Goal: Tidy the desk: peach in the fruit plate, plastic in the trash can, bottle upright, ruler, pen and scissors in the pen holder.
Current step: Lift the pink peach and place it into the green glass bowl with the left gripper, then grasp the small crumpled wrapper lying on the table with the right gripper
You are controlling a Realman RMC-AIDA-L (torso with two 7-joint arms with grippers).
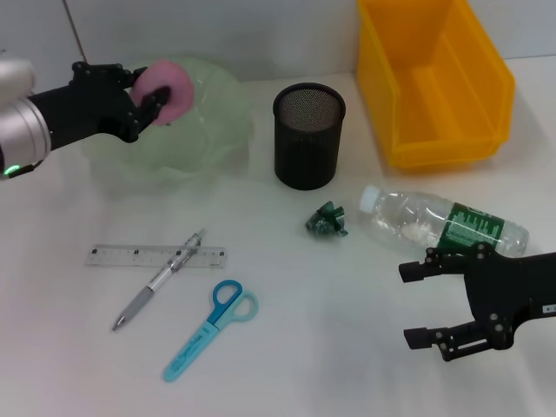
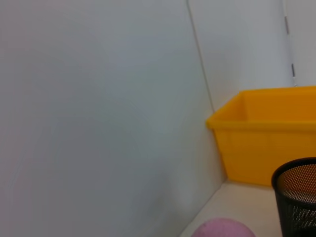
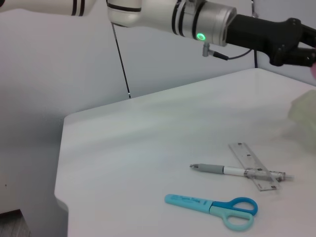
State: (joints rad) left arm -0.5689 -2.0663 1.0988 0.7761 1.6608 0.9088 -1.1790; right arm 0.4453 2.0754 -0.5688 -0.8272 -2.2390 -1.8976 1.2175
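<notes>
White desk [image 1: 330,347], peach [image 1: 170,90] in left pincer [image 1: 144,94]

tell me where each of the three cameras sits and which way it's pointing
Head view: on the robot's head, looking forward and down at the desk; shows the left gripper holding the peach over the fruit plate, and the open right gripper by the lying bottle.
Left wrist view: faces the wall, yellow bin and pen holder; none of the robot shows.
Right wrist view: looks across the desk at the scissors, pen and ruler; the left arm crosses above.
Shared: head and right wrist views both show the scissors.
</notes>
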